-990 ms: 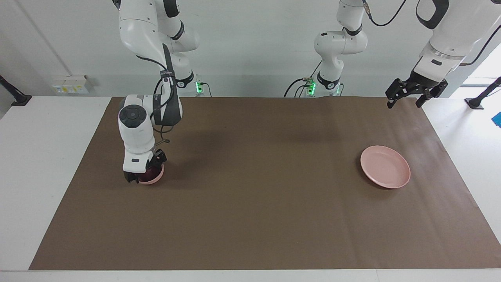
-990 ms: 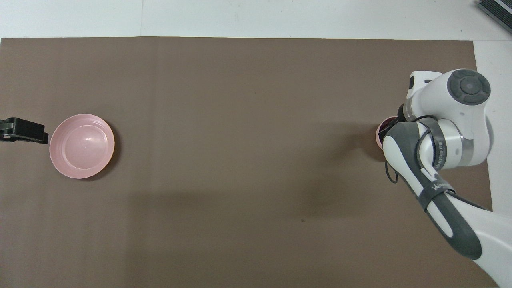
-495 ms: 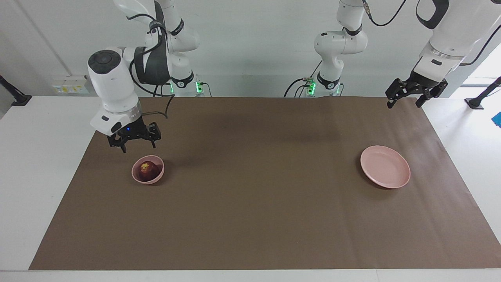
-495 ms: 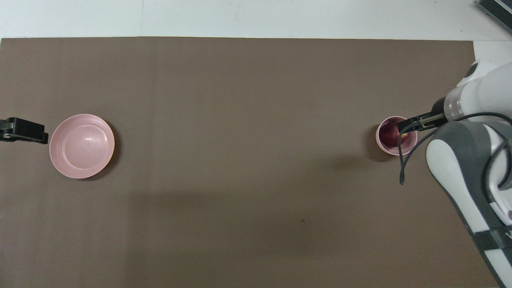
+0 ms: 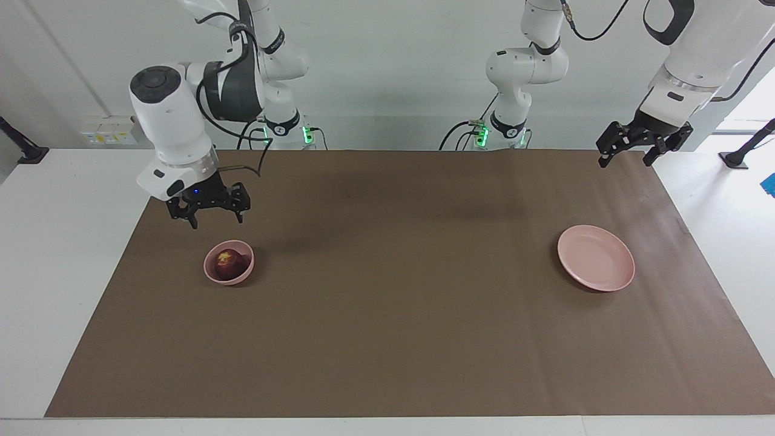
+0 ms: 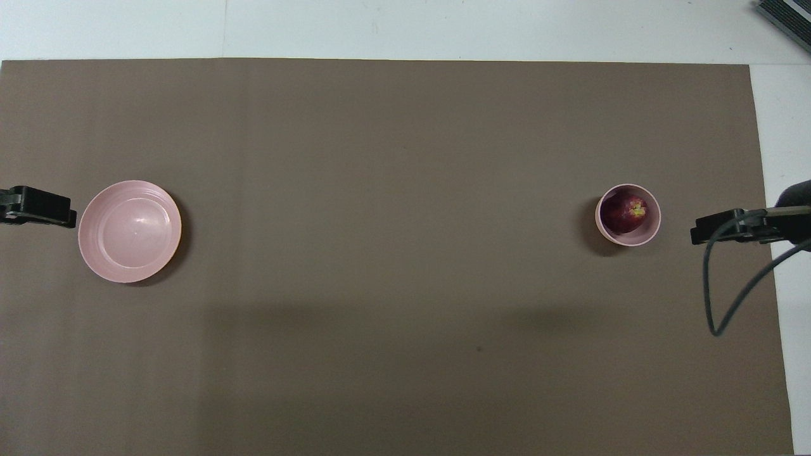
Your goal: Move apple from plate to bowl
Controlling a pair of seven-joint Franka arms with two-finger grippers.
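Inside the small deep pink bowl [image 5: 229, 263] sits the dark red apple [image 5: 230, 264]; above, the right gripper [image 5: 209, 213] hangs spread and empty, like the waiting left gripper [image 5: 642, 147].

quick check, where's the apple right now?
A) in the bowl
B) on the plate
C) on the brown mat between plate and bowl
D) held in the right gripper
A: the apple sits inside the bowl at the right arm's end of the table, the plate is bare, and the right gripper hangs open above the mat with nothing in it.
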